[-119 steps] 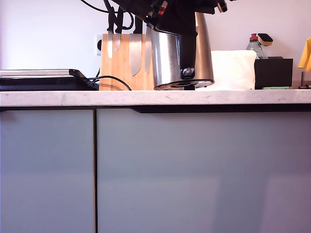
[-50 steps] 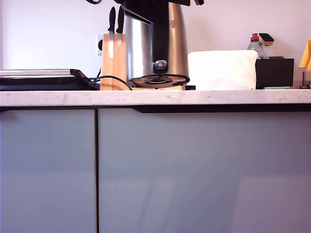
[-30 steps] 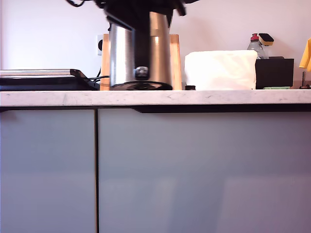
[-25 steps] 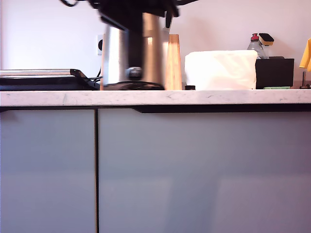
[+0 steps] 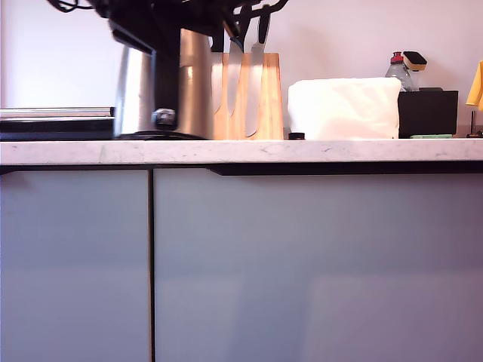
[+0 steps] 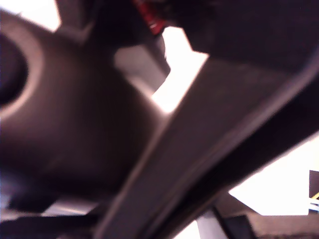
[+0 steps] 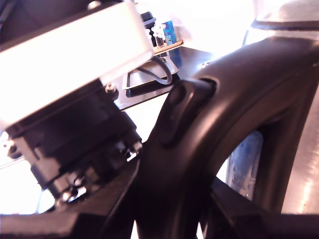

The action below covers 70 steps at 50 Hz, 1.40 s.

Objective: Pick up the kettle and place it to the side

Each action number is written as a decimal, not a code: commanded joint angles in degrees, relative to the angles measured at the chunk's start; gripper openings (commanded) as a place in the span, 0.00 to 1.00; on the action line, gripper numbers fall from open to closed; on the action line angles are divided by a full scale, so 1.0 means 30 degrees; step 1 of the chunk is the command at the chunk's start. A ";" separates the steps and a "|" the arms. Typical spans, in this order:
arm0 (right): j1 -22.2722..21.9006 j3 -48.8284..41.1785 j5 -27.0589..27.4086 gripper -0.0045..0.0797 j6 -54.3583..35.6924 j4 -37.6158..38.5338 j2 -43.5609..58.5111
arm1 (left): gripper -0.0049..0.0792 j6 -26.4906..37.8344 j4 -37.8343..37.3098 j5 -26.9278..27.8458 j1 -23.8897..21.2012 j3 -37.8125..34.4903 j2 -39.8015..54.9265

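Observation:
The kettle [image 5: 162, 87] is brushed steel with a broad black handle facing the camera. It stands upright at the exterior view's left, its base down at counter level, partly in front of the knife block [image 5: 253, 98]. Dark arm parts [image 5: 158, 11] crowd its top. In the second wrist view the black handle [image 7: 199, 129] arches through the picture, and my second gripper [image 7: 169, 216] looks shut around it. The other arm's white and black housing [image 7: 75, 139] presses in beside the handle. The first wrist view is a dark blur right at the kettle [image 6: 75, 109], so its jaws are not readable.
A black appliance [image 5: 53, 124] lies at the exterior view's far left, right beside the kettle. A white folded cloth [image 5: 343, 109], a black box [image 5: 426, 113] and a bottle [image 5: 396, 69] stand toward the exterior view's right. The marble counter edge [image 5: 302, 151] runs across.
The kettle, first tilted and raised in front of the knife block, has travelled to the exterior view's left and come down level. The knives now show again.

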 commanded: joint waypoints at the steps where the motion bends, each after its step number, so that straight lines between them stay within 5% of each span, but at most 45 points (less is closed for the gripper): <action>1: -0.0590 0.0692 -0.0386 0.04 -0.1450 0.0335 -0.0874 | 0.03 -0.0568 0.0918 -0.1333 0.3395 0.1530 -0.1654; 16: -0.0226 0.0780 -0.0131 0.04 -0.1341 0.0146 -0.0605 | 0.03 -0.0787 -0.0933 -0.0539 0.4590 0.1530 -0.0882; 30: -0.0226 0.0780 0.0947 0.04 -0.1566 -0.0794 -0.0605 | 0.03 -0.0692 -0.1443 0.3177 0.6098 0.1523 0.0372; 70: -0.0211 0.0780 0.3147 0.08 -0.2550 -0.3490 -0.0321 | 0.03 -0.0707 -0.1938 0.5311 0.8036 0.1457 0.3694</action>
